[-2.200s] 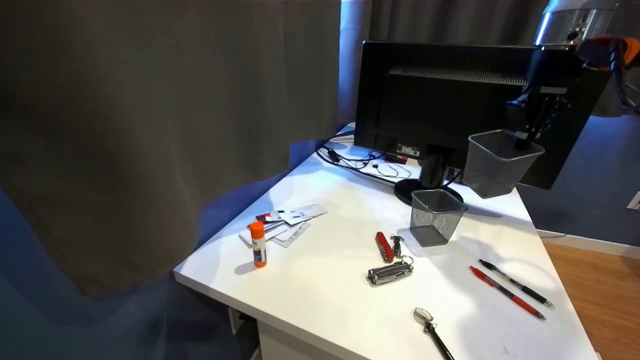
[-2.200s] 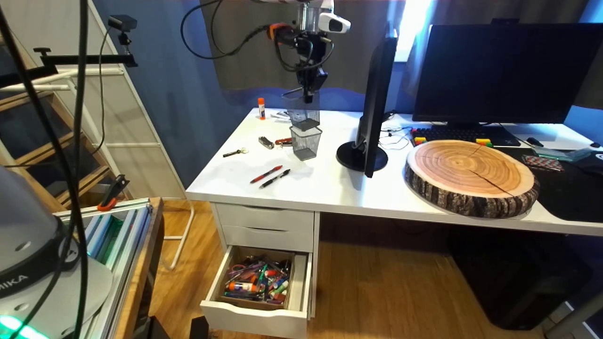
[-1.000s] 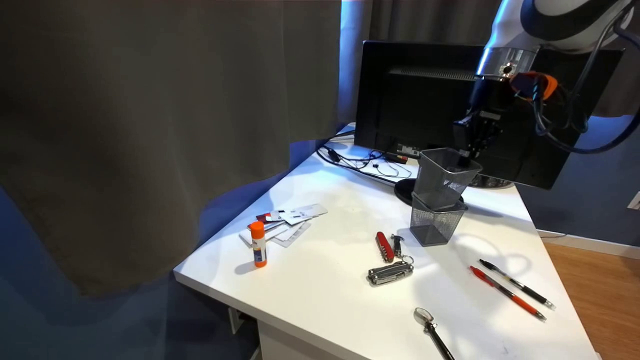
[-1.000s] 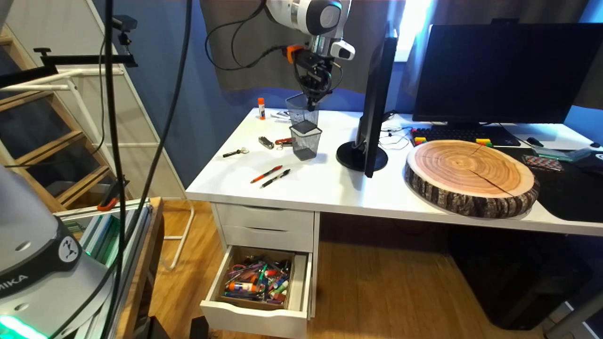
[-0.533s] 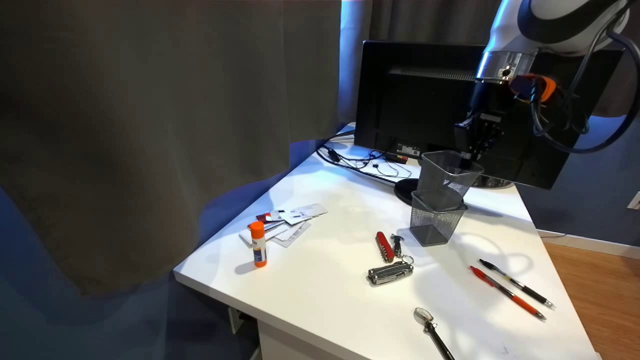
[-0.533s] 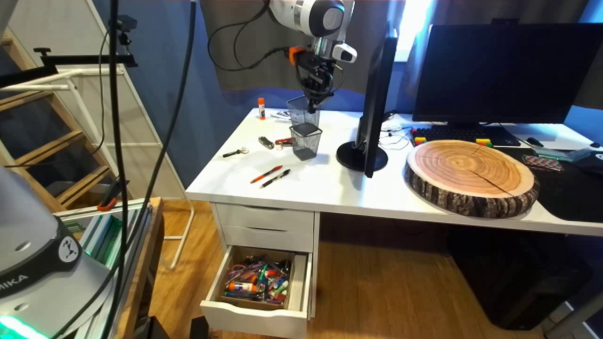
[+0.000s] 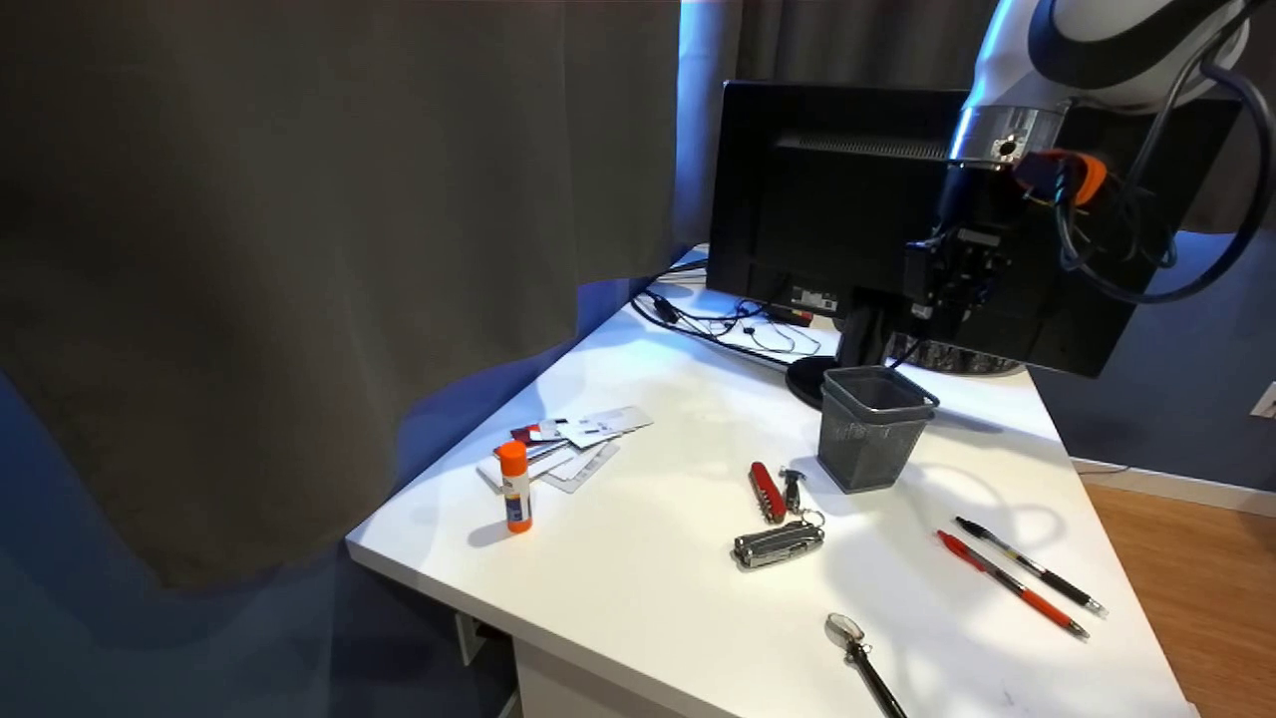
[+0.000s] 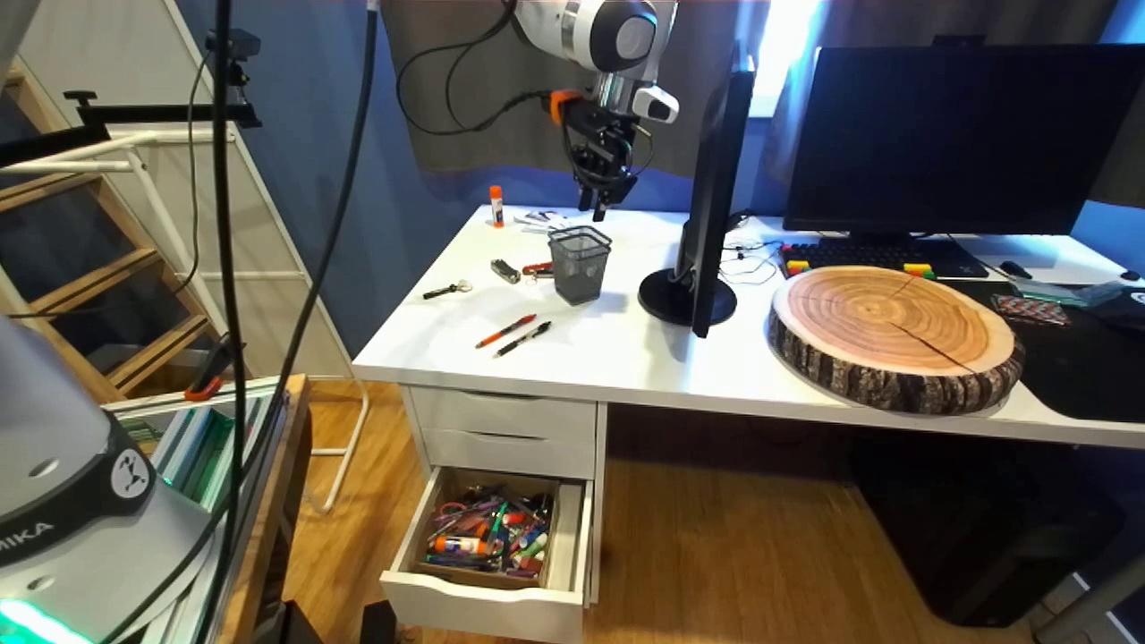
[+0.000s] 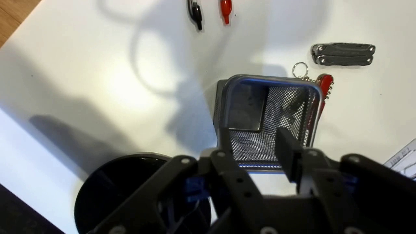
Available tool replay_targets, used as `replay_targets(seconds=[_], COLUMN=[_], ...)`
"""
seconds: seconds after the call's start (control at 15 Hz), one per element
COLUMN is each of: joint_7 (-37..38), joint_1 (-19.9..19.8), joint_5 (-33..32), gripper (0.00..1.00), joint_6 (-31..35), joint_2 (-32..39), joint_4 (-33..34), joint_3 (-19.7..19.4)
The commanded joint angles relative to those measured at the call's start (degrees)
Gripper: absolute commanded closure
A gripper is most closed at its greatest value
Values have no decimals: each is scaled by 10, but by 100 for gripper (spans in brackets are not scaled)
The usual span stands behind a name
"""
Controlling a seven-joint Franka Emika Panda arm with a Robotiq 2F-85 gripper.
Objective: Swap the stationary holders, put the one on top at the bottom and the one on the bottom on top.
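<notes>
Standing below parted jaws — nested mesh cups [image 8: 580, 268]

This looks like an office or study, though whether in a home or a workplace cannot be told: a white desk [image 8: 617, 344] carries two large monitors [image 8: 966, 143], a keyboard [image 8: 881, 257] and loose pens [image 7: 1012, 584], and below it a pulled-out drawer [image 8: 483, 611] holds a box [image 8: 483, 578] crammed with stationery [image 8: 505, 528]. Dark curtains [image 7: 349, 249] hang against a blue wall [image 8: 313, 215], and the floor [image 8: 760, 537] is wood-toned.
</notes>
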Motion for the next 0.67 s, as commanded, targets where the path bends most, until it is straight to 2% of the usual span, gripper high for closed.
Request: replay_targets(seconds=[0.0,0.27,0.6], joint_7=[4,3,27], joint_1=[1,-3,-1], joint_5=[12,17,34], gripper=[27,2,0], joint_6=[-14,-8,-7], joint_2=[-2,-24,-68], joint_4=[17,5,-21], joint_3=[-2,1,2])
